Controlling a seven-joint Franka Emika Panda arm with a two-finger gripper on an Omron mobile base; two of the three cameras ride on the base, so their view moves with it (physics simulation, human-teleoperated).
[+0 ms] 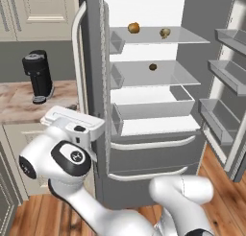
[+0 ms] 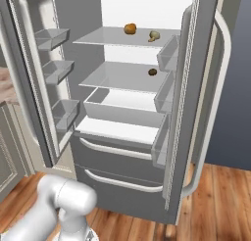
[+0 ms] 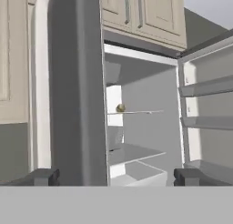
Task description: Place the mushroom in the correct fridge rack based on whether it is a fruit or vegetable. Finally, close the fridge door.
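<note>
1. At the far left of the left base view, a black coffee machine [image 1: 37, 76] stands upright on the beige stone tabletop [image 1: 17, 103], under pale cream wall cabinets [image 1: 38, 12].
2. Beside it to the right, the left door of the grey fridge [image 1: 91, 62] stands open, with its long white handle [image 1: 77, 57] toward the tabletop.
3. The white robot arm [image 1: 67, 158] rises in front of this door, well apart from the shelves.
4. The pincer [image 3: 116, 176] has its two dark finger tips [image 3: 41, 176] far apart, so it is open and it holds nothing; it looks past the door edge into the fridge.
5. On the topmost clear glass fridge rack [image 1: 192, 38], a smooth orange-brown round item [image 1: 134, 28] lies on the left part.
6. The small pale tan mushroom [image 1: 165, 33] lies on the same top rack, to the right of the orange-brown item and apart from it.
7. One shelf lower, a small dark ball [image 1: 153, 66] lies on the second glass shelf [image 1: 182, 76].
8. Below is a clear drawer bin [image 1: 158, 105].
9. At the far right, the right door [image 1: 230, 76] is open too, with grey door bins [image 1: 216, 115].
</note>
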